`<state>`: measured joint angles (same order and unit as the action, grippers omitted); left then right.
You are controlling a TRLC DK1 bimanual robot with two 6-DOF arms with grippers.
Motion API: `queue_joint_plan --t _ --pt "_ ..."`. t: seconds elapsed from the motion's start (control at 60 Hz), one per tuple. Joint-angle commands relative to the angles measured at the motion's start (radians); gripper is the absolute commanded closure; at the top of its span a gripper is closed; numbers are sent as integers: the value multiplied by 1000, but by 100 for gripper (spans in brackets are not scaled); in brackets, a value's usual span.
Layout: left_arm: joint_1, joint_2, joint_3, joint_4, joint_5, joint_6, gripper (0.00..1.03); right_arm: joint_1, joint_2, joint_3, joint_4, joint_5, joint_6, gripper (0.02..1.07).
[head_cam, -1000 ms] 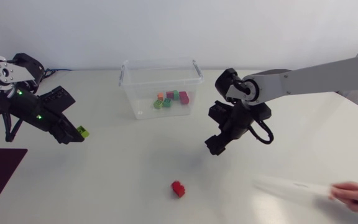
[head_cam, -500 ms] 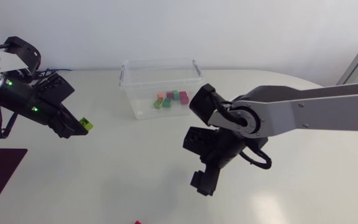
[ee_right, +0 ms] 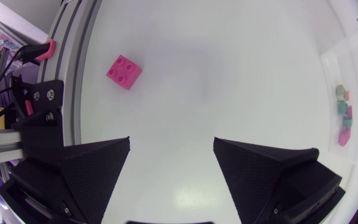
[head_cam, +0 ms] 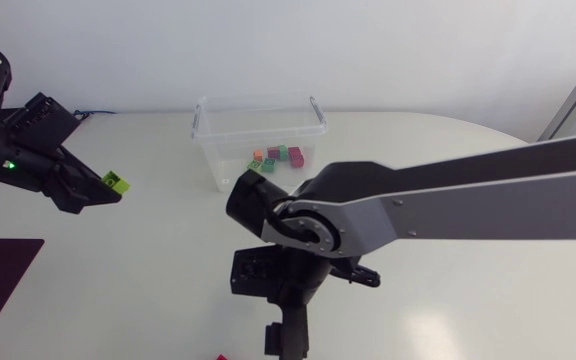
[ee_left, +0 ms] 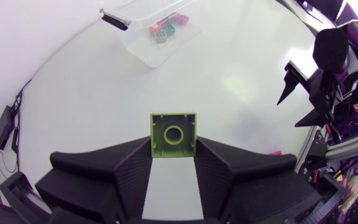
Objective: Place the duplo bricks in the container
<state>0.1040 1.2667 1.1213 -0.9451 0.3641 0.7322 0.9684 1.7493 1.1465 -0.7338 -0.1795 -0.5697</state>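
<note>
Nearest, by the near edge of the table (head_cam: 168, 250), the pinkish-red brick (ee_right: 123, 71) lies flat, studs up. Head view catches only a sliver of it, so it's prob. close to that edge, but hard to tell how close. R gripper (ee_right: 171, 143) hangs over the table near it, fingers spread wide w/ nothing btw them; the brick is ahead and off to one side, not in line. Further back, toward the left edge, L gripper (ee_left: 173, 148) is clamped on the green brick (ee_left: 173, 134), clear of the table, pinched only at the fingertips w/ most of the brick sticking out ahead. Farthest, mid far edge, the clear container (head_cam: 230, 172) stands upright, lid off, w/ several small bricks (head_cam: 276, 157) inside. Risks: R gripper coming down off-centre could nudge the pinkish-red brick over the near edge. The shallow tip grip on the green brick may slip mid-carry, and a release short of the rim would bounce it back onto the table. The R arm (head_cam: 308, 215) also sits just in front of the container, so both arms heading there could clash.
</note>
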Motion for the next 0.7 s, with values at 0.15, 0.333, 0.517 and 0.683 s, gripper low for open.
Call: queue_joint_plan --t 0.15,0.333,0.517,0.683 --pt "45 -47 5 -14 61 -17 76 73 82 75 -38 -9 -65 10" --pt "54 -72 -20 -4 81 -17 75 135 130 127 -75 2 -110 10" --pt "57 -107 -40 -9 91 -14 75 193 164 165 -113 34 -156 10" --pt "60 -144 -69 -11 108 -5 75 256 208 191 -124 83 -177 10"
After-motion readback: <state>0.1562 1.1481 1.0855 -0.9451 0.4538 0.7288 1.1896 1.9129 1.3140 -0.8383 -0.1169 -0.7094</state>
